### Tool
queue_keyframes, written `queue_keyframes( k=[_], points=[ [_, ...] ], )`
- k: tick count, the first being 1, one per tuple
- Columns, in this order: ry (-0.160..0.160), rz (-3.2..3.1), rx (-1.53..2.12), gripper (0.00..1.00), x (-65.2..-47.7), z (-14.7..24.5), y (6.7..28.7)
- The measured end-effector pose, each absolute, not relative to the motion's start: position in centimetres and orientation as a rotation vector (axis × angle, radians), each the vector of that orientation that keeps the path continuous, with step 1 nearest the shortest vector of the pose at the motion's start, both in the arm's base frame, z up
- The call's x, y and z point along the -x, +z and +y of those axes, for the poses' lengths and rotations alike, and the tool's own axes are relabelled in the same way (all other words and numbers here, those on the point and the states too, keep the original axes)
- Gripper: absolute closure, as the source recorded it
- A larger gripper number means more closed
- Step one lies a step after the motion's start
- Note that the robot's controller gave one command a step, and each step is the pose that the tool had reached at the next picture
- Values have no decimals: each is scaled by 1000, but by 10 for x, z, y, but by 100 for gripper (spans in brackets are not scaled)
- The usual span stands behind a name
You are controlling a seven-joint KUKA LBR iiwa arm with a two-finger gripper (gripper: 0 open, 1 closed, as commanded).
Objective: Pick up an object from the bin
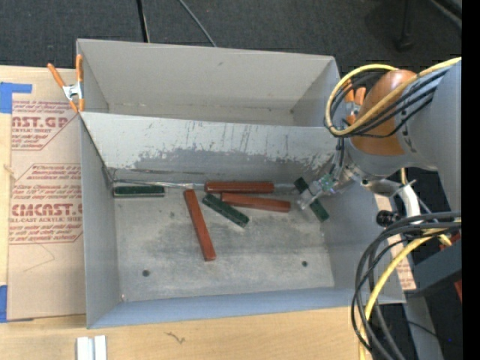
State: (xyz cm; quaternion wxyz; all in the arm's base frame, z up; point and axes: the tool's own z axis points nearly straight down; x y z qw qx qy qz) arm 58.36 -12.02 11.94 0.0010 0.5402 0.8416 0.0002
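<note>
Item: dark green stick (321, 211), located directly beneath jaws, ends protruding on either side of them.
Long axis: diagonal, far-left to near-right across jaws.
Jaw opening: cannot be told; grip not confirmed.
Adjacent: red stick (255, 202), laid just left of jaws, end pointed toward them.

This looks like a robotics lab set up in an office-type room. At 3 o'clock a large robot arm (442, 126) trails loops of yellow and black cables (365, 298). A grey metal bin (210, 81) sits at the centre on a pale wooden tabletop (225, 336), which shows at 6 o'clock. Dark carpet (262, 13) runs across 12 o'clock, with the wheeled base of an office chair (409, 6) at 1 o'clock and a thin black stand pole (139, 6) at 11 o'clock.
</note>
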Motion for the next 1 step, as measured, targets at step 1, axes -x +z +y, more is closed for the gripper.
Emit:
queue_keyframes(
  k=[1],
  points=[
    [2,2641,-1693,100,-585,-121,171]
  ],
)
